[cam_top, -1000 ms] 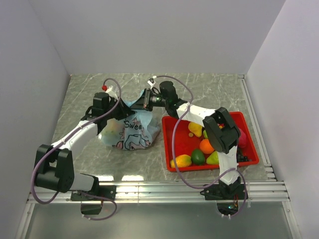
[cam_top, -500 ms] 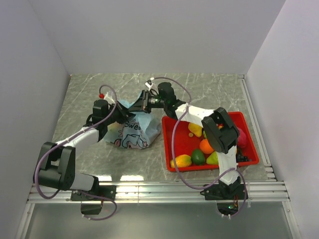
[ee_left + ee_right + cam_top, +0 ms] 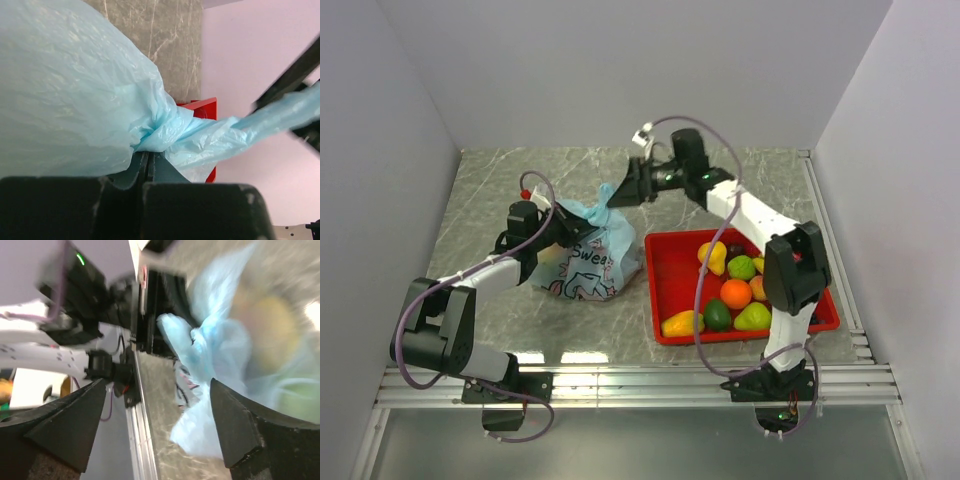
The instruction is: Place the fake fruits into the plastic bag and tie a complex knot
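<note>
Left wrist view: my left hand (image 3: 146, 161) is clenched on the crinkled, twisted neck of the thin translucent light-blue plastic bag (image 3: 75, 90); my right hand (image 3: 157, 387) gapes, released.

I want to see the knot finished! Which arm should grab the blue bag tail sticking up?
Probably right. The right gripper is open beside the tail; the left gripper is shut on the plastic bag, pinning it.
</note>
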